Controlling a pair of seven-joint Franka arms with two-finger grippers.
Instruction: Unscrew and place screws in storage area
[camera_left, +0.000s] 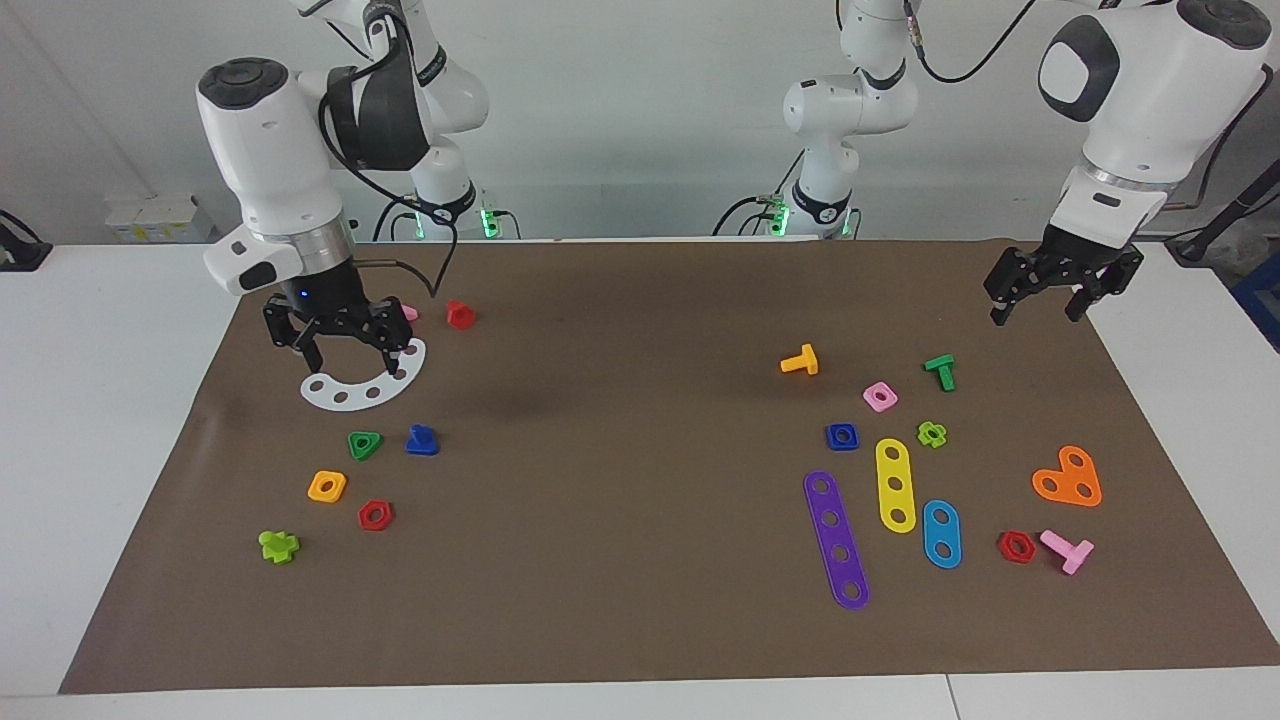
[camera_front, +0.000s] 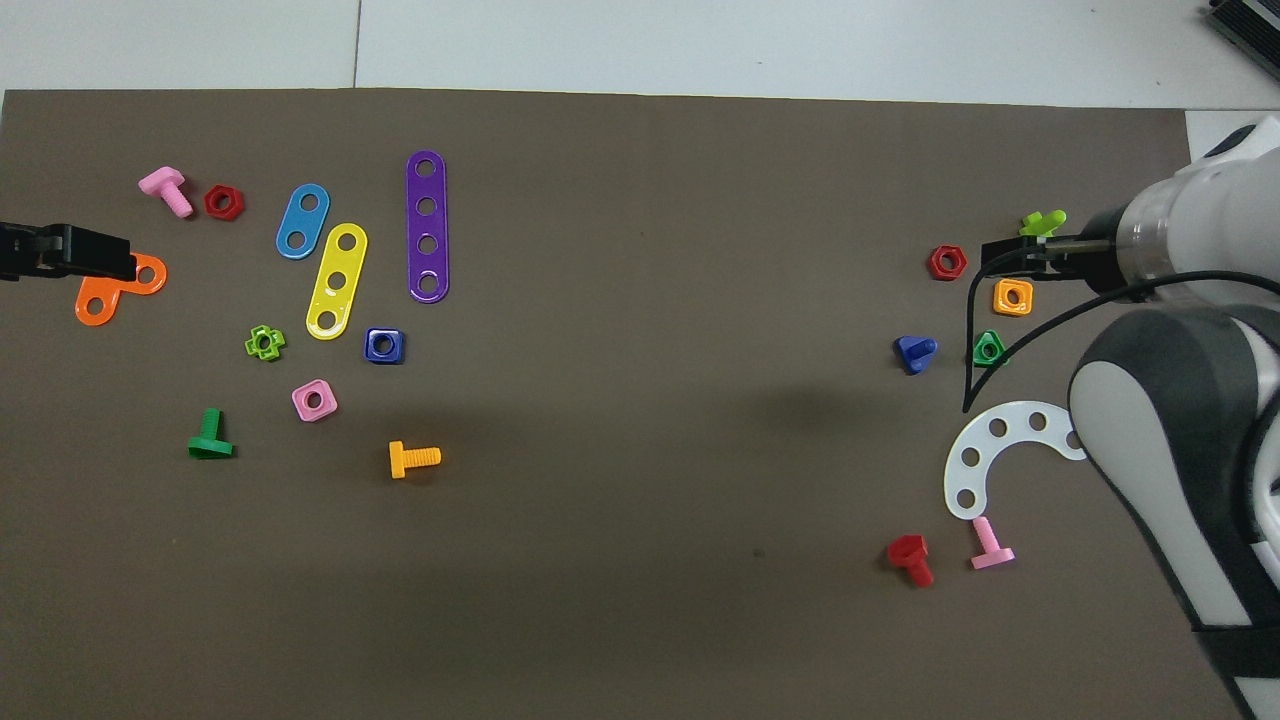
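The blue screw (camera_left: 421, 441) (camera_front: 915, 352) lies free on the brown mat, head down, beside the green triangular nut (camera_left: 364, 444) (camera_front: 988, 348). This is the storage area (camera_left: 395, 482) (camera_front: 962, 306), a bare patch among that nut, the orange square nut (camera_left: 327, 486) (camera_front: 1012, 296) and the red hexagonal nut (camera_left: 375, 515) (camera_front: 946, 262). My right gripper (camera_left: 352, 360) (camera_front: 1000, 252) hangs open and empty high above the storage area, well clear of the screw. At the left arm's end my left gripper (camera_left: 1045, 300) (camera_front: 125, 262) waits open in the air with nothing in it.
A lime cross piece (camera_left: 278, 546) lies by the nuts. A red screw (camera_left: 460, 314) and a pink screw (camera_front: 990, 545) lie nearer the robots than the white plate. Toward the left arm's end lie the purple (camera_left: 836, 540), yellow and blue strips, an orange heart plate (camera_left: 1068, 478), and assorted nuts and screws.
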